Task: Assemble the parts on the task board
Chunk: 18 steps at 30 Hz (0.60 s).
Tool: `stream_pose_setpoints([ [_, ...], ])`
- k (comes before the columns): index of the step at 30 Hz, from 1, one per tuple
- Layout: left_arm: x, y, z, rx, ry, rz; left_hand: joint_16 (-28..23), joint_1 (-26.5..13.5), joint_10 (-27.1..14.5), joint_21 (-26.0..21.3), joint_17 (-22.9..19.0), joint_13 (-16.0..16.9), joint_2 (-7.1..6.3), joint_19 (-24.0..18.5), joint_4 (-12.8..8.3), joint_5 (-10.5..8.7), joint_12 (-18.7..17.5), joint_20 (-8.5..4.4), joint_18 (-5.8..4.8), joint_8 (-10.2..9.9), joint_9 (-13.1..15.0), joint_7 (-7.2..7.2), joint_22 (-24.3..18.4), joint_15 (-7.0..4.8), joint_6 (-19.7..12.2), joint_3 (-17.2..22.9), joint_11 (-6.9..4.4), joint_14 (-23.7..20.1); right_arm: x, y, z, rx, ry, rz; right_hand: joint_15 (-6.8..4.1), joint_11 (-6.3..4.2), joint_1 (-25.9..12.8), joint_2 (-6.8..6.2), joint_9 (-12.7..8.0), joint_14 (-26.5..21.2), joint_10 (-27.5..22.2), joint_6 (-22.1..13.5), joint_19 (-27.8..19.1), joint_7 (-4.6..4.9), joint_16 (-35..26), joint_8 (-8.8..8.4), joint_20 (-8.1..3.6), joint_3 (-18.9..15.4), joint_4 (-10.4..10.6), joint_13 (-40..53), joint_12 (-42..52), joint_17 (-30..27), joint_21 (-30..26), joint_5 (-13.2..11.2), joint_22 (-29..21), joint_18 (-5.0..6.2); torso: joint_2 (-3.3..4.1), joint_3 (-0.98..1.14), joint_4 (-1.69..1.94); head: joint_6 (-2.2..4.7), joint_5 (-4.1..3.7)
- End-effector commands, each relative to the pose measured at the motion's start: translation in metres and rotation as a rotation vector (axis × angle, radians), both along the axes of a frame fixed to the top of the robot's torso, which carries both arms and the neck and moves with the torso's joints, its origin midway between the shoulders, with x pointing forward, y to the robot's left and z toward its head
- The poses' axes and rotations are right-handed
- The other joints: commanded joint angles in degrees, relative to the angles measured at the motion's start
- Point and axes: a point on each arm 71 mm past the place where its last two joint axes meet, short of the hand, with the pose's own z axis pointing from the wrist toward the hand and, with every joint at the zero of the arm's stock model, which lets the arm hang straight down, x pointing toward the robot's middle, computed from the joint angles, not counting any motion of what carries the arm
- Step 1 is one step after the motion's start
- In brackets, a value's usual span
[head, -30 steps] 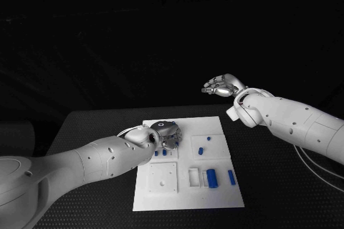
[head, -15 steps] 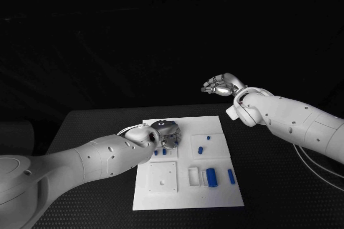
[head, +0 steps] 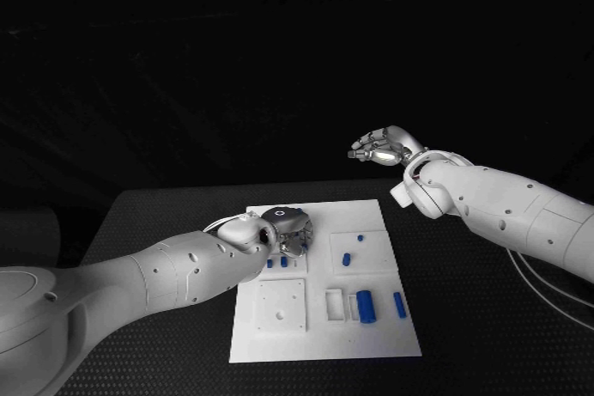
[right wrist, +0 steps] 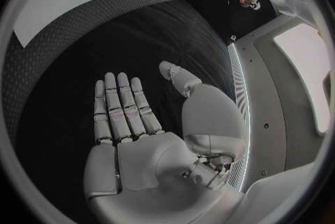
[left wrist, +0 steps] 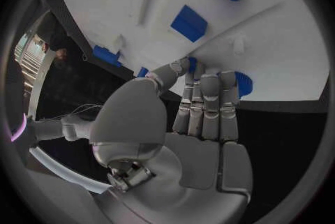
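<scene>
On the task board [head: 324, 344], blue parts [head: 366, 307] run lengthwise 12-to-6; left robot hand [head: 287, 228] fingertips touch one, grip unclear, right robot hand [head: 381, 147] flat open, off-board at 1.

The task board [head: 378, 216] looks smooth matt white plastic, the table [head: 482, 327] finely textured black, the parts [head: 366, 307] glossy blue.
</scene>
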Motion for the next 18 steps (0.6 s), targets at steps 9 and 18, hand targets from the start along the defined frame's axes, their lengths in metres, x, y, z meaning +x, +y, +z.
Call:
stream_pose_setpoints([
  [9, -0.006, 0.003, -0.009, 0.011, 0.005, -0.011, 0.4, 1.0, 2.8, 0.5, -0.2, 0.6, 0.53, 1.4, -0.6, 1.1, 0.8, -1.55, 0.92, 0.8, 0.3, -0.41, 0.8, -0.69, 1.6, 0.2, -0.14, 1.4, -0.001, 0.002, 0.0, 0.001, -0.001, 0.016, 0.02, -0.01, -0.2, 0.53, -0.1, -0.5, 0.3, -0.2, -0.2, 1.18, 0.4, 0.36, 0.14, -0.4, 0.0, -0.1, -0.2, -0.1, -0.2, 0.3, 0.1, 1.07, -0.03, 0.0, 0.0, 0.27, 0.04],
  [18, -0.004, 0.008, 0.0, -0.058, -0.033, 0.007, 0.2, 0.9, 3.0, 0.5, -0.3, 0.6, 0.46, 1.8, -0.6, 1.34, 0.7, -1.76, 0.89, 0.8, 0.2, -0.45, 0.7, -0.75, 1.7, 0.3, -0.19, 1.8, -0.001, 0.001, 0.0, 0.001, -0.002, 0.015, 0.01, -0.01, -0.2, 0.54, -0.1, -0.5, 0.3, -0.2, -0.2, 1.17, 0.4, 0.37, 0.14, -0.5, 0.0, -0.1, -0.2, -0.1, -0.2, 0.4, 0.1, 1.09, -0.02, -0.01, 0.0, 0.51, 0.13],
])
